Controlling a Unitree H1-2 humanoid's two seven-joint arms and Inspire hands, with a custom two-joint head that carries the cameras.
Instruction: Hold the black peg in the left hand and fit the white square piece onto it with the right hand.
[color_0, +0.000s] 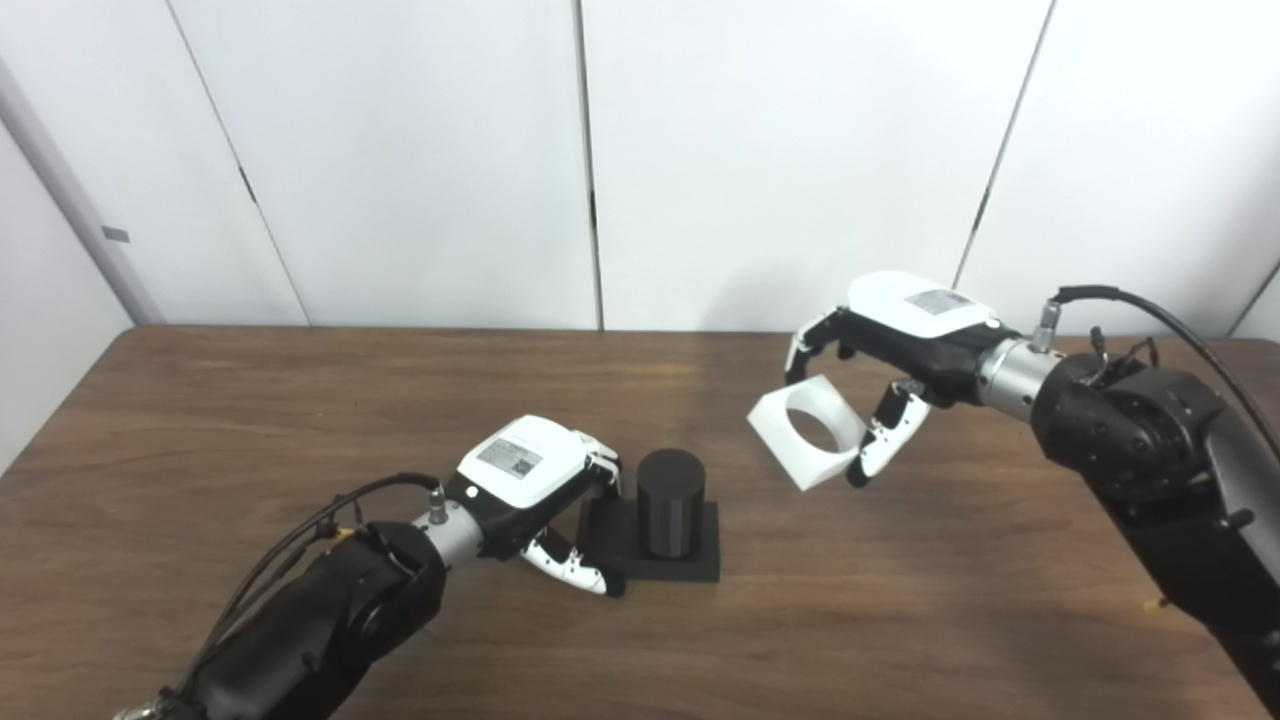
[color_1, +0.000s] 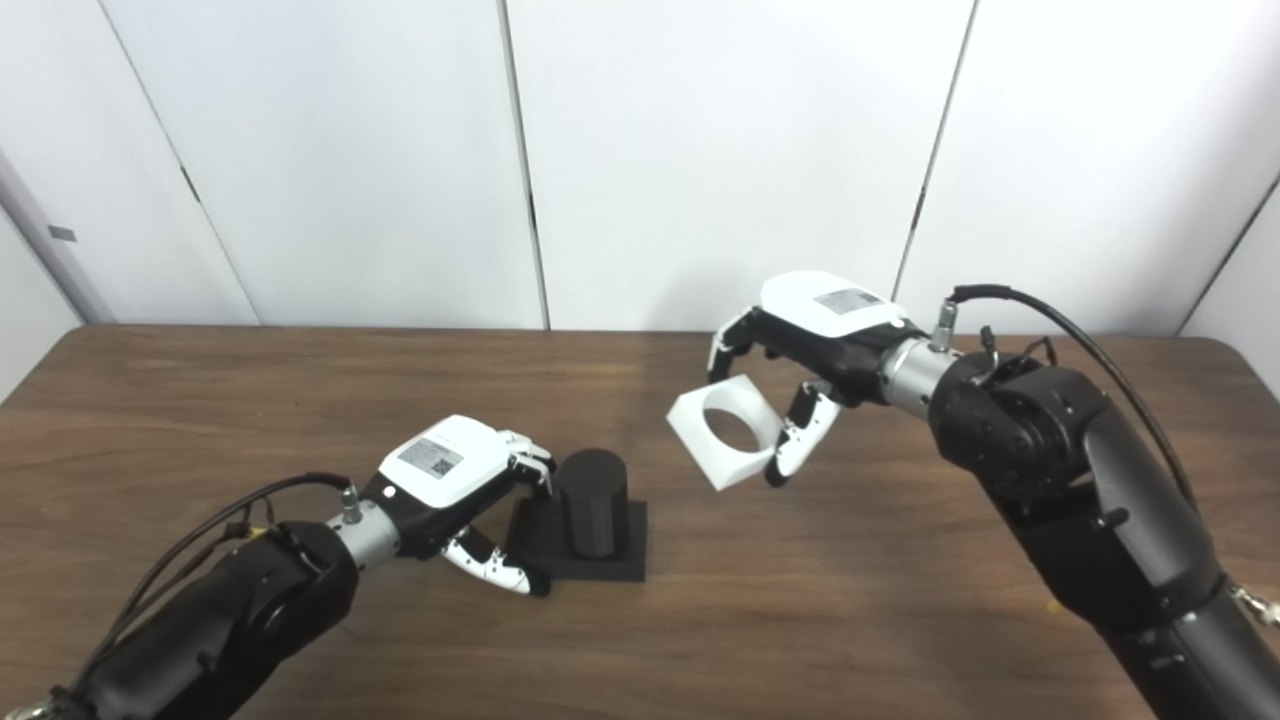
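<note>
The matte black cylindrical peg (color_0: 671, 500) stood on a black square base (color_0: 700, 560); the white square piece (color_1: 722, 432) was plain; the brown wooden table (color_0: 300, 420) showed streaked grain (possibly veneer).

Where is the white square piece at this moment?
The white square piece is in the right hand, held above the table, right of the black peg.

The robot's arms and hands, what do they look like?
Both arms are glossy black with silver metal wrists and black cables looping alongside. The left hand and right hand have white back covers bearing grey code labels, black palms, and white fingers with black tips.
</note>
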